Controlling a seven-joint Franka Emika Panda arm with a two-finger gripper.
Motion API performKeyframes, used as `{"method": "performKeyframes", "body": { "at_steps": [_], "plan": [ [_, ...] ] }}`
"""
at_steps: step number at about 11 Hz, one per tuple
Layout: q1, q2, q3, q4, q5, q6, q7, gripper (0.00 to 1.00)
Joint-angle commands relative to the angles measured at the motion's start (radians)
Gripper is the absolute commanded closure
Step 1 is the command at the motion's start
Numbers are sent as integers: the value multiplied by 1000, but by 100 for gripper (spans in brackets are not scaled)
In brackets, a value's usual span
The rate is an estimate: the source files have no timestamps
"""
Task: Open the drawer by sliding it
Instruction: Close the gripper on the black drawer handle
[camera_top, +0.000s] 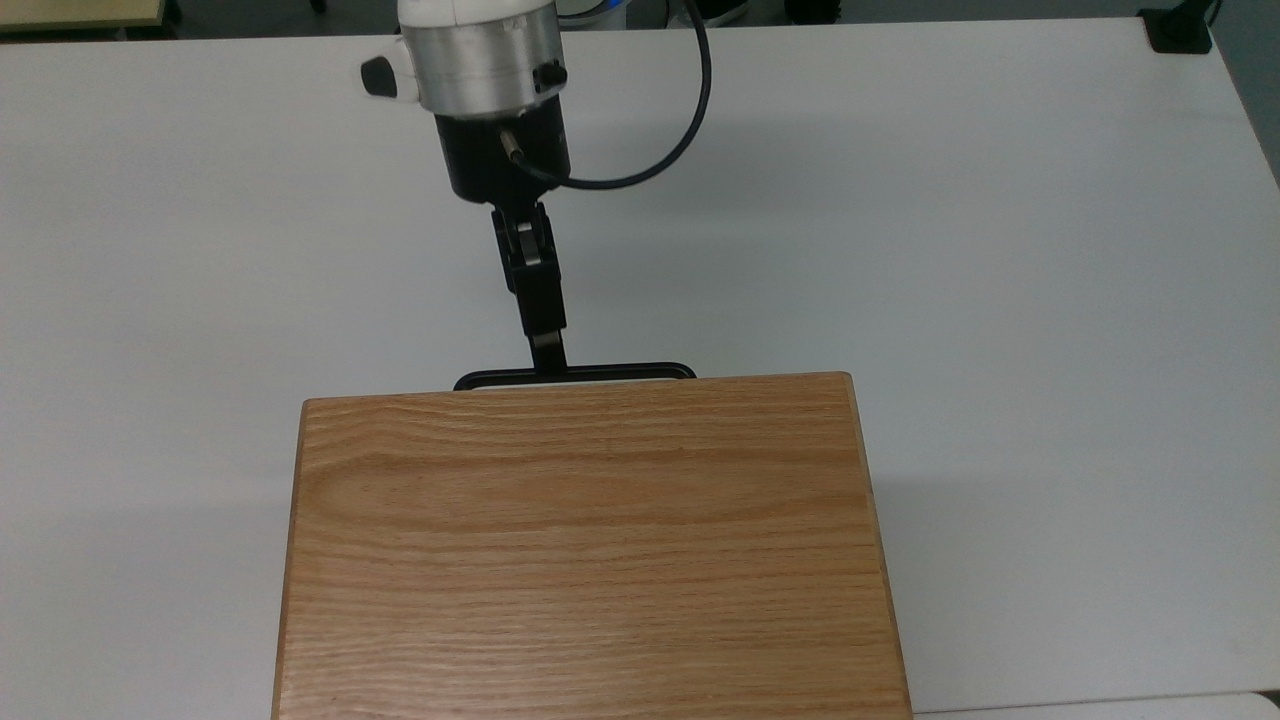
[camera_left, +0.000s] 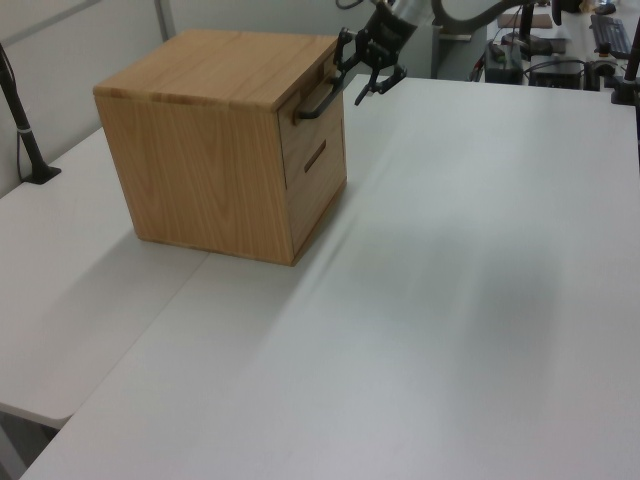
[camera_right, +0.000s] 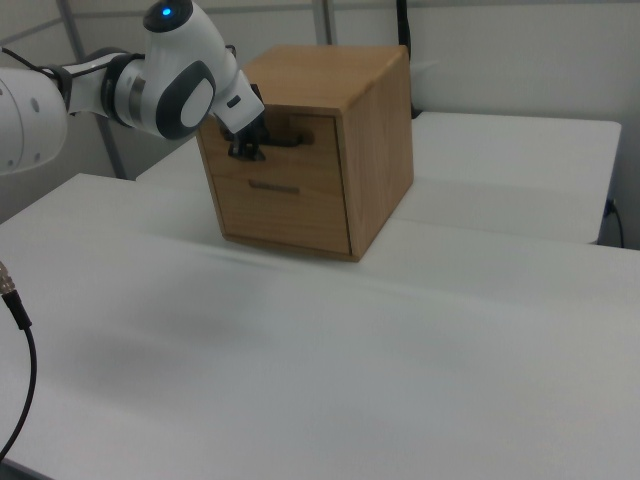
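The drawer (camera_right: 325, 158) is the upper one in an oak cabinet (camera_top: 590, 540) and sits flush, closed. Its long black bar handle (camera_top: 620, 371) juts out just past the cabinet's top edge in the top view. My gripper (camera_top: 548, 352) reaches down onto the handle left of its middle, fingers stacked edge-on. In the left view the gripper (camera_left: 352, 72) is open, one finger above and one below the far end of the handle (camera_left: 316, 105). The right view has the gripper (camera_right: 248, 150) at the handle's (camera_right: 300, 140) left end.
A lower drawer with a recessed slot (camera_left: 315, 157) sits under the upper one. The white table (camera_top: 1000, 250) stretches wide around the cabinet. My cable (camera_top: 690, 100) loops beside the wrist. A black clamp (camera_top: 1175, 30) sits at the far corner, a black post (camera_left: 20, 110) at the left view's left.
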Motion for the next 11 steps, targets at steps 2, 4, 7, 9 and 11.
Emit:
{"method": "performKeyframes", "body": {
  "at_steps": [2, 4, 7, 9, 11],
  "plan": [
    [14, 37, -7, 28, 17, 60, 23, 53],
    [15, 37, -7, 28, 19, 61, 22, 61],
    [17, 29, -5, 28, 20, 58, 17, 91],
    [21, 23, -5, 23, 8, 54, 14, 100],
    [21, 6, -2, 15, 5, 28, 5, 100]
  ]
}}
